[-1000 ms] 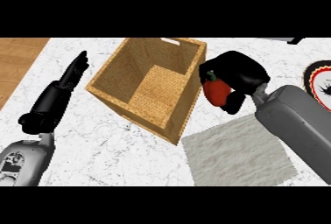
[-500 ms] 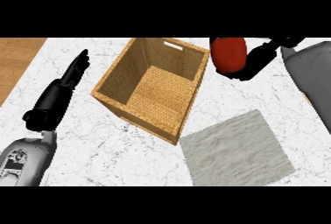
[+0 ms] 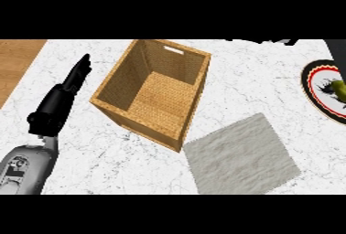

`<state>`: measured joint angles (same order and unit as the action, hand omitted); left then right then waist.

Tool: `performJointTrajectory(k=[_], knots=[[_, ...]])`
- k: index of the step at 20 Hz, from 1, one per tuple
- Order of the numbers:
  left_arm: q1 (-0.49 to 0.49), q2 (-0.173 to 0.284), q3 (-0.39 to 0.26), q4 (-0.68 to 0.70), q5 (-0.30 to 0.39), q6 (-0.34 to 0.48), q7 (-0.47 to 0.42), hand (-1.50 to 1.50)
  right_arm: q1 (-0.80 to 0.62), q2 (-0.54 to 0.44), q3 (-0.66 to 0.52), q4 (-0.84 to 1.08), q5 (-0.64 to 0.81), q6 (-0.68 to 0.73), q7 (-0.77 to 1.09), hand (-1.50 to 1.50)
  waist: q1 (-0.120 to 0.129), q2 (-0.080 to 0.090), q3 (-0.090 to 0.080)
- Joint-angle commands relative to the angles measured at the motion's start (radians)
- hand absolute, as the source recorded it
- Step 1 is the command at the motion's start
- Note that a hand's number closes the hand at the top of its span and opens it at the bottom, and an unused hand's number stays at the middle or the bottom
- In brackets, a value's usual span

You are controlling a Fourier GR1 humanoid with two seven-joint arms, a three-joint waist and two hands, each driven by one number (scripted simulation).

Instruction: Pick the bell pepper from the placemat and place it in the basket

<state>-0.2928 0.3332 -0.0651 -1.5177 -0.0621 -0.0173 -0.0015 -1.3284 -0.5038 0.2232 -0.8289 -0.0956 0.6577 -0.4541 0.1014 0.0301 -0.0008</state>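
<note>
The pepper shows nowhere in this view: not on the placemat (image 3: 240, 157), not inside the basket (image 3: 125, 77), so its look (colour, shape, stem) can't be told. The r. hand is out of frame too. A dark sliver at the top right corner may be its arm, but that can't be confirmed, so whether it grips anything can't be said. The l. hand (image 3: 64, 98) rests open w/ fingers straight, pointing away from the robot, holding nothing. The basket sits just to that hand's right, apart from it. The placemat lies further right and nearer the robot, close by the basket's near corner. Judged from this, the step is prob. the carry-and-place. To do it well the robot should bring the pepper over the middle of the basket's opening, well inside the rim, lower it past the walls, then open the fingers low so it doesn't bounce. The l. hand should stay put, clear of the basket. The basket itself is woven, tan, box-shaped w/ an open top and a handle slot in the far wall. A plate (image 3: 316, 91) sits far right on the counter (image 3: 270, 77).
</note>
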Motion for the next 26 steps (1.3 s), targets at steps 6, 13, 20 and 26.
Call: performJointTrajectory(k=[6, 13, 20, 26], knots=[[0.072, 0.042, 0.057, -0.018, 0.020, -0.026, -0.032, 0.00, -0.202, 0.133, 0.041, 0.151, 0.004, 0.155, 0.014, 1.50, -0.047, -0.020, -0.001], [0.057, 0.004, 0.047, 0.004, -0.003, -0.003, -0.017, 0.00, -0.253, 0.224, 0.088, 0.149, 0.040, 0.180, 0.100, 1.50, -0.079, -0.026, 0.000], [0.066, -0.005, 0.064, 0.022, -0.023, 0.012, -0.048, 0.00, -0.267, 0.226, 0.153, 0.134, 0.135, 0.203, 0.108, 1.50, -0.084, -0.026, 0.000], [0.088, -0.014, 0.049, 0.016, -0.038, 0.009, -0.039, 0.00, -0.217, 0.217, 0.292, 0.052, 0.362, 0.004, 0.010, 1.50, -0.085, -0.026, 0.000]])
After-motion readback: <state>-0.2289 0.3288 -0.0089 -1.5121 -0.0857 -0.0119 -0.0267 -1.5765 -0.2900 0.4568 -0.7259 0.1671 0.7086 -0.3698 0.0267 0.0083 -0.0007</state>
